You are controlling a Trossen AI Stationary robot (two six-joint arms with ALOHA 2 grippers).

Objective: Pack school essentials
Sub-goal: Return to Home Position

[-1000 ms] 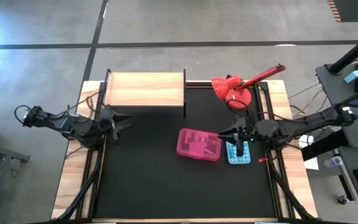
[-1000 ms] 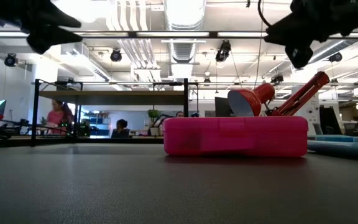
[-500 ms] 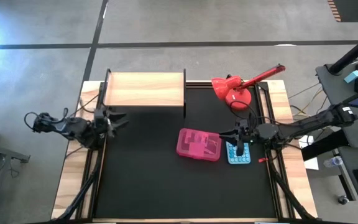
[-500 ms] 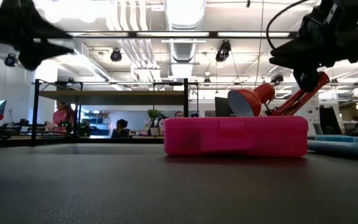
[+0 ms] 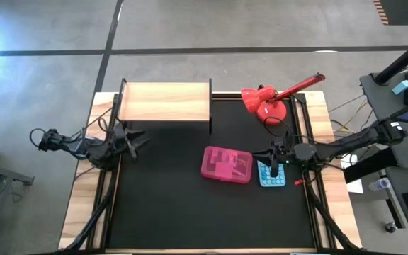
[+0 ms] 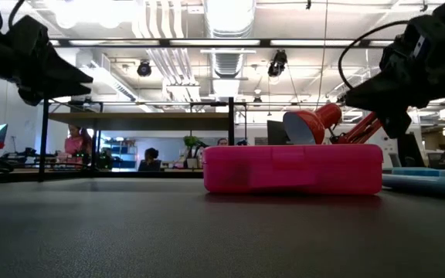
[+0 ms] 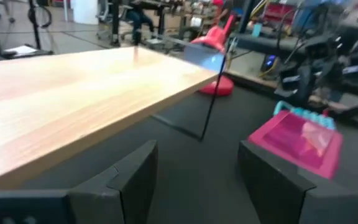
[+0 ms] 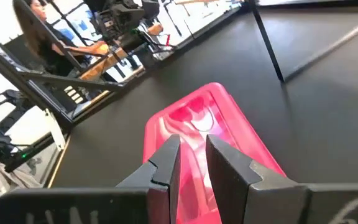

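A pink plastic case lies flat on the black mat with its lid shut, also in the low view. Only vague pale shapes show through the lid, so the stationery cannot be told apart. My right gripper hovers just right of the case, above the light-blue calculator, its fingers nearly together and touching nothing. My left gripper hangs open at the mat's left edge, in front of the wooden shelf, its fingers wide apart.
The red desk lamp stands at the far right corner, its arm slanting right. The wooden shelf on a dark frame fills the far left part. Bare mat stretches across the near half. People sit at desks in the room behind.
Both grippers have sunk lower. The left arm has stayed near the table's left edge. The right gripper has shifted slightly toward the right edge, away from the pink case. The case has stayed where it was.
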